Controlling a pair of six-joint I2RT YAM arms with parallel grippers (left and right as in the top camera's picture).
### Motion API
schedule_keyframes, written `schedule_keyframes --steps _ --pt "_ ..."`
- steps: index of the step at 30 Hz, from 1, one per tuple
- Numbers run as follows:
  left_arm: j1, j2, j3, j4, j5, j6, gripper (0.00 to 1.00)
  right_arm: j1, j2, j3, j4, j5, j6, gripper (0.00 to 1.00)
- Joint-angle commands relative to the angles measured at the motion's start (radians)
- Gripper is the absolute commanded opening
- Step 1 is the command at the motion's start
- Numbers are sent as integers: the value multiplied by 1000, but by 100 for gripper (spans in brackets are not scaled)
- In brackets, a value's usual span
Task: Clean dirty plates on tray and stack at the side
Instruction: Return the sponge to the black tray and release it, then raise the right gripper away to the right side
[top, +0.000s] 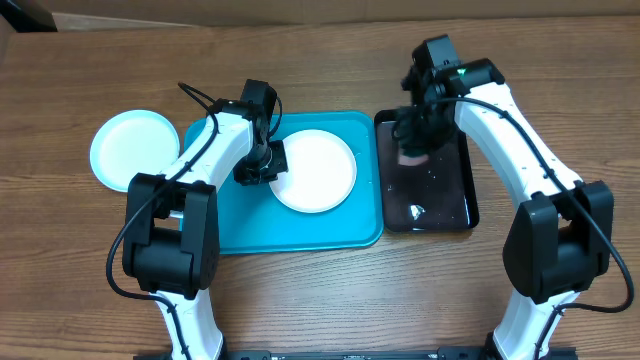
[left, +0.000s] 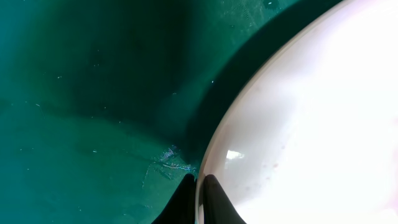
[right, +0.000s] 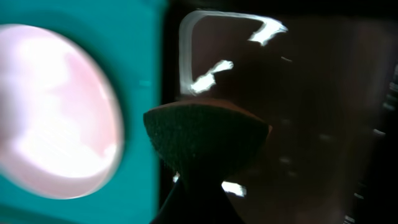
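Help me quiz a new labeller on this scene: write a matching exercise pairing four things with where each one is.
Things:
1 white plate
2 white plate that no claw holds
3 cleaning pad
4 black tray

Places:
A on the table, left of the turquoise tray
B gripped in the right claw
C on the turquoise tray, rim pinched by the left claw
D right of the turquoise tray

Pairs: 1-C; 2-A; 3-B; 4-D

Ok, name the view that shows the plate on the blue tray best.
Overhead: the whole plate shows, round, on the tray. The left wrist view shows only its rim, pinched by the left gripper. The right wrist view shows it blurred.
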Motion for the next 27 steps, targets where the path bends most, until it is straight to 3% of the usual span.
schedule_keyframes --steps 1,7,10,12,17,24,27 --pt "-8 11 -4 4 18 2 9 -27 12 -96 63 172 -14 4" --pt "-8 11 -4 11 18 2 13 -33 12 -269 281 172 -14 5" --pt "-8 11 -4 11 18 2 17 -33 12 -301 321 172 -14 63" --pt "-8 11 -4 11 18 2 24 -33 9 -285 313 172 -18 73" --pt "-8 11 -4 7 18 13 37 -55 -2 -154 212 172 -9 80" --pt "-8 11 -16 17 18 13 36 -187 -2 -19 117 163 40 91" --pt "-8 11 -48 60 19 12 37 -264 0 -20 105 148 40 100"
